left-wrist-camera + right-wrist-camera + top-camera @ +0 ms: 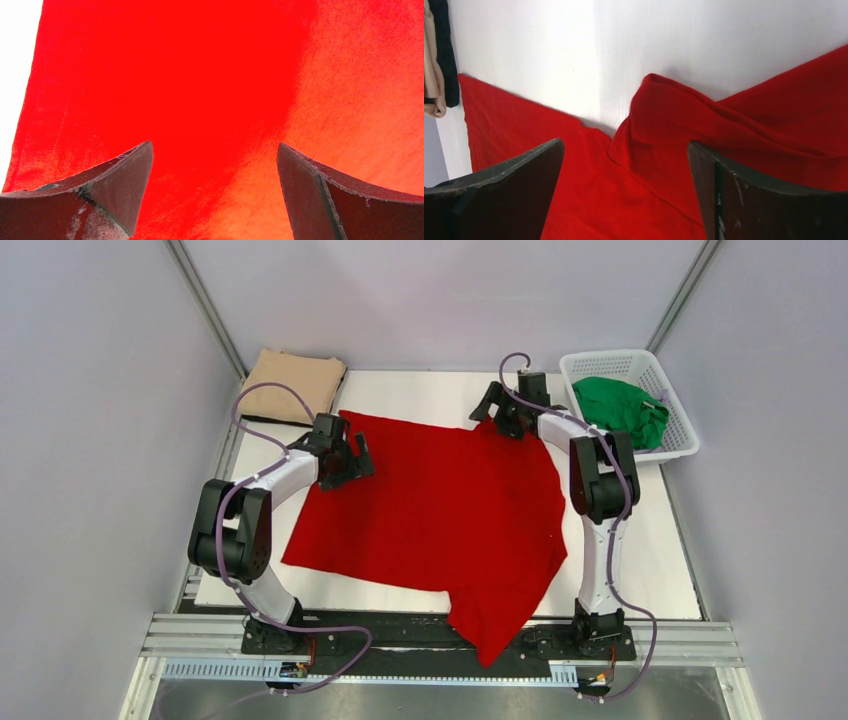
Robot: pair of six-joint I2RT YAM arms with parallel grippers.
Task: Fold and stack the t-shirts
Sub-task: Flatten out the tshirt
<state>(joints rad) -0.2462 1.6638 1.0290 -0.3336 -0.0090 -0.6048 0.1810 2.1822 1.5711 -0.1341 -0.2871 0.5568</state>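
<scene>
**A:** From above?
**B:** The red shirt (440, 510) is spread on the desk (660, 560), its near end hanging off. The left pincer (345, 460) and right pincer (505, 415) are over its far edge.
**A:** Left wrist?
**B:** Jaws apart, flat cloth straight below.
**A:** Right wrist?
**B:** Jaws apart, a bunched edge just ahead. I can't make out the collar.

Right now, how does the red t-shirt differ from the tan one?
The red t-shirt lies spread open across the table; the tan t-shirt is a compact folded bundle at the far left corner. Red overhangs the near edge; tan does not. Both are plain cloth, outside the basket.
</scene>
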